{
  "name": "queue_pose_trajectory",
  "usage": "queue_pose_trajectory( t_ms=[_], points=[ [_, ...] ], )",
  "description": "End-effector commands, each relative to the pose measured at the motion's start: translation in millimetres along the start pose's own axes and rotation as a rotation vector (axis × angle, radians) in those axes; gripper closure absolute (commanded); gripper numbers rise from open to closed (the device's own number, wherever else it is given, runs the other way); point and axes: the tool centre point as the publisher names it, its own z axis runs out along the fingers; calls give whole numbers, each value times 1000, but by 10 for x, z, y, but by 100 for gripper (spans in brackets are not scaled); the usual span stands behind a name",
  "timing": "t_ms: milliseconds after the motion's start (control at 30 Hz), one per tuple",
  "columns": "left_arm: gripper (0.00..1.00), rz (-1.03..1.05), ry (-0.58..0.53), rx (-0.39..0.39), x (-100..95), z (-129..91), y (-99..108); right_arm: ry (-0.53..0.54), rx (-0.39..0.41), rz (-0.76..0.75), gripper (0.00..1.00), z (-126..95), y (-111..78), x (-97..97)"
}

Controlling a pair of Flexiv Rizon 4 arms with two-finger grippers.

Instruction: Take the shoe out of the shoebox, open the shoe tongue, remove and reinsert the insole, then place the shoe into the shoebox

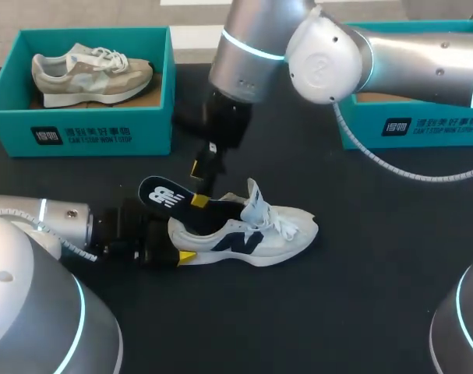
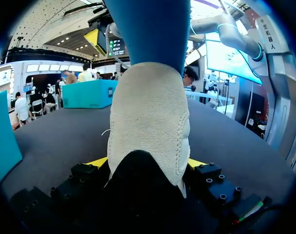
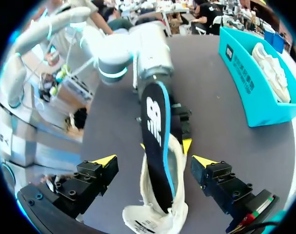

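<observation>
A white shoe (image 1: 255,230) with a navy side mark lies on its sole mid-table, toe to the right. A dark insole (image 1: 166,195) with a blue edge sticks up out of its heel opening, leaning left. My left gripper (image 1: 178,238) is shut on the heel; in the left wrist view the heel (image 2: 148,112) fills the space between its yellow tips, with the insole (image 2: 148,29) rising above. My right gripper (image 1: 199,185) hangs just over the insole. In the right wrist view it (image 3: 155,161) is open wide, and the insole (image 3: 155,126) stands between the fingers, touching neither.
A teal shoebox (image 1: 80,128) at the back left holds a beige shoe (image 1: 92,72). A second teal shoebox (image 1: 411,125) stands at the back right, partly behind my right arm. Bare black tabletop lies in front of the white shoe.
</observation>
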Motion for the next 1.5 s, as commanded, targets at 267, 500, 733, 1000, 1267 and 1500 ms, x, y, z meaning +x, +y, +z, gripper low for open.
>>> queue_pose_trajectory(
  t_ms=[267,500,733,1000,1267,1500],
  points=[
    [100,0,-2,0,-1,10,34,166,-151,33,0,127,-13,-67],
    [100,0,-2,0,-1,10,34,224,-191,26,54,249,1,-87],
    [100,0,-2,0,-1,10,34,247,-208,22,58,349,11,-86],
    [100,0,-2,0,-1,10,34,267,-228,4,65,443,68,-108],
    [100,0,-2,0,-1,10,34,283,-237,-4,100,499,83,-84],
    [100,0,-2,0,-1,10,34,267,-249,-18,100,405,133,-63]
  ],
)
